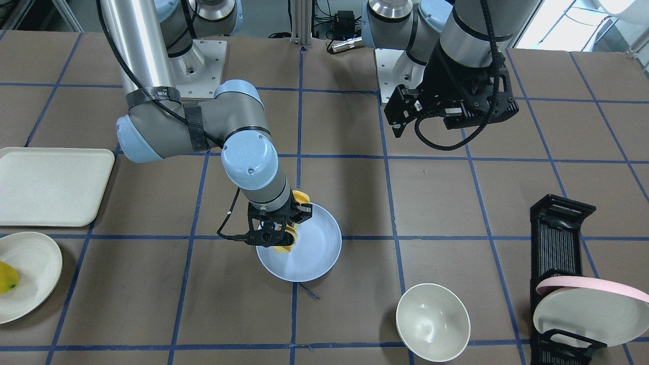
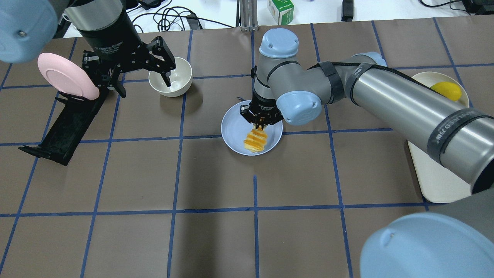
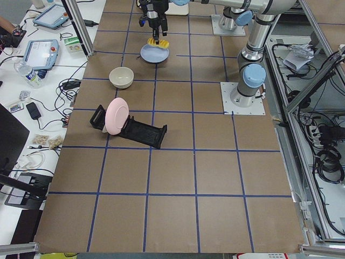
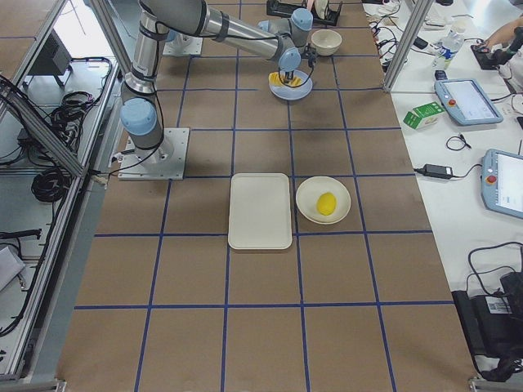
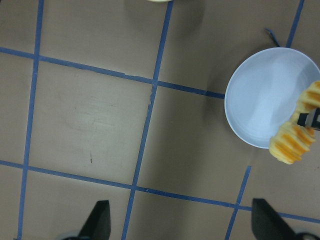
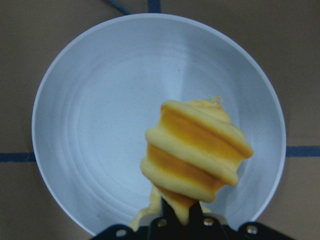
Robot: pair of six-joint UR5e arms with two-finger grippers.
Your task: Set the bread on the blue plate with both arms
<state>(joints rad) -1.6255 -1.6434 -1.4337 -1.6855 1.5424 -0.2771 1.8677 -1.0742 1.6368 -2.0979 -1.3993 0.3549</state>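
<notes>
From across the bench (image 1: 456, 203), you see the right fingers (image 1: 302, 209) clamped on the bread (image 1: 300, 196). They hold it over the blue plate (image 1: 317, 248) near the middle of the bench. You cannot tell here whether the loaf touches the plate. The left fingers (image 1: 393, 111) are spread wide with nothing between them, well apart from the plate. A white bowl (image 1: 432, 322), a black rack (image 1: 557, 228) holding a pink-rimmed plate (image 1: 588, 304), a cream tray (image 1: 50, 185) and a yellow fruit (image 1: 7, 278) on a white plate (image 1: 35, 274) stand around the edges.

From overhead, the bread (image 2: 255, 140) reaches from the right fingers (image 2: 257, 124) towards the robot-side rim of the blue plate (image 2: 233, 131). The left fingers (image 2: 166, 73) hang spread above the bench beside the white bowl (image 2: 175, 83).

From the robot's left end, the bread (image 3: 158, 42) and the blue plate (image 3: 154, 54) look small and far off.

From the right end, the bread (image 4: 286, 79) sits over the blue plate (image 4: 298, 90).

Your left wrist camera shows both left fingers (image 5: 99, 222) far apart at the bottom, with the blue plate (image 5: 260, 100) and the bread (image 5: 295, 140) at the right edge.

Your right wrist camera shows the right fingers (image 6: 165, 222) pinching the middle of the bread (image 6: 197, 155), with the blue plate (image 6: 100, 125) under it.
</notes>
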